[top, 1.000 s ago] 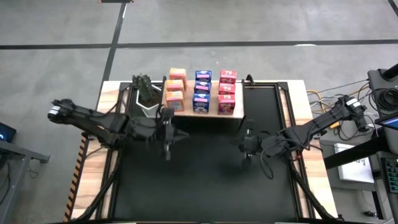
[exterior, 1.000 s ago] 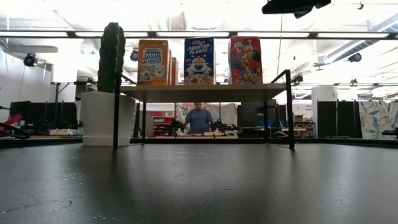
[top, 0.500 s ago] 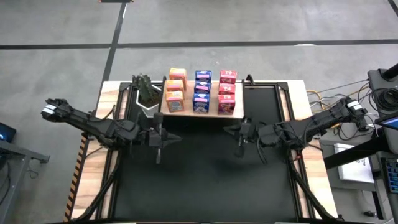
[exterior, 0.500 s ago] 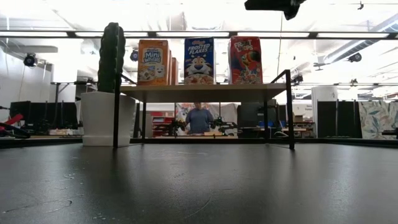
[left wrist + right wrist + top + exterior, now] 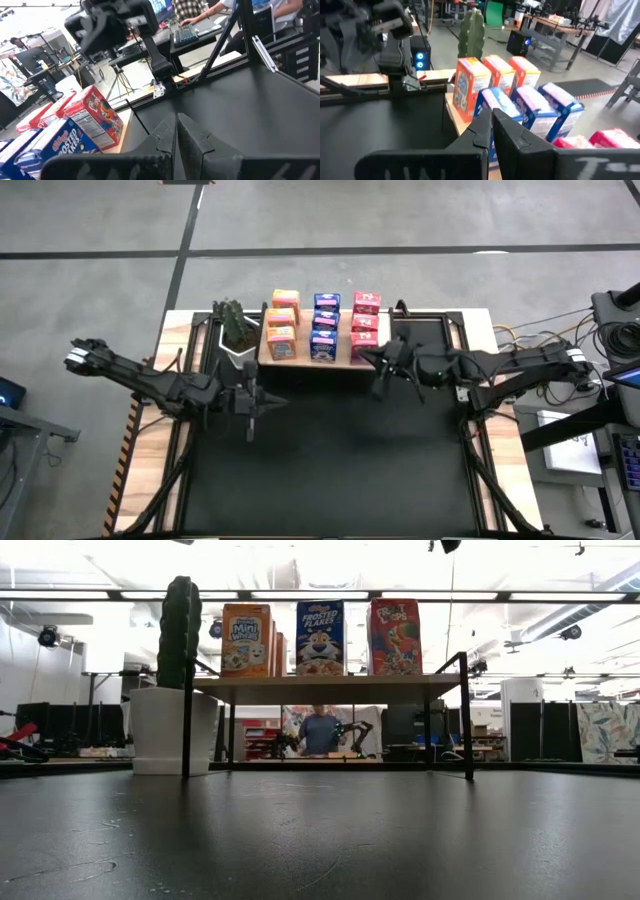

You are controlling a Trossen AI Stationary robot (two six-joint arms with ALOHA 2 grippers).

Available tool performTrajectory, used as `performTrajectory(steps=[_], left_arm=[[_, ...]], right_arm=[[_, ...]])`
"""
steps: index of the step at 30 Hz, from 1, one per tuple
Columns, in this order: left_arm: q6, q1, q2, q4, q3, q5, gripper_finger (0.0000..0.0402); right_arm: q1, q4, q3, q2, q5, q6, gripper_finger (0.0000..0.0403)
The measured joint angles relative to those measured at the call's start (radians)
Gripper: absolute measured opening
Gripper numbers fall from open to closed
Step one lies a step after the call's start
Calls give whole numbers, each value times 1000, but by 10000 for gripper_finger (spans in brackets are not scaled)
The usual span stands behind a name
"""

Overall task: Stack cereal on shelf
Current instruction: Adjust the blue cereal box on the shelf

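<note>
Nine cereal boxes stand in three rows on the light wooden shelf (image 5: pixel 300 360) at the table's far side: orange (image 5: pixel 282 320), blue (image 5: pixel 324 326), pink-red (image 5: pixel 364 327). In the low view the front boxes (image 5: pixel 320 637) stand upright on the raised board (image 5: pixel 325 684). My left gripper (image 5: pixel 249 426) is shut and empty over the black mat, near and left of the shelf. My right gripper (image 5: pixel 378 385) is shut and empty, just before the shelf's right front corner. Its wrist view shows the shut fingers (image 5: pixel 491 131) with the boxes (image 5: pixel 470 85) beyond. The left wrist view shows shut fingers (image 5: pixel 176 136) too.
A green cactus-like plant (image 5: pixel 234 328) in a white pot (image 5: pixel 172 730) stands left of the shelf. The shelf rests on thin black legs (image 5: pixel 466 715). The black mat (image 5: pixel 330 470) covers the table's middle. A person (image 5: pixel 320 730) sits in the room beyond.
My right gripper has gone toward the table's far edge and somewhat left, ending close to the shelf's right front corner. My left gripper has drawn back toward the table's left edge, away from the shelf. The boxes have kept still.
</note>
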Motion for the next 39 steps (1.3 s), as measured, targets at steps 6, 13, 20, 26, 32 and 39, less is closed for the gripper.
performTrajectory(steps=[6, 13, 20, 26, 32, 39], left_arm=[[-5, 0, 16, 11, -3, 0, 0], [-1, 0, 20, 15, -2, 0, 0], [41, 0, 17, 14, 1, 0, 0], [78, 0, 17, 19, 1, 0, 0], [103, 0, 17, 26, 1, 0, 0], [104, 0, 17, 27, 1, 0, 0]], right_arm=[[0, 8, 22, 0, 4, 24, 9], [0, 84, 46, 77, 4, 77, 9], [-8, 23, 192, 213, 3, 80, 9], [-43, -121, 334, 313, 4, 77, 9], [-92, -194, 397, 380, 4, 59, 9], [-156, -203, 408, 423, 0, 21, 9]])
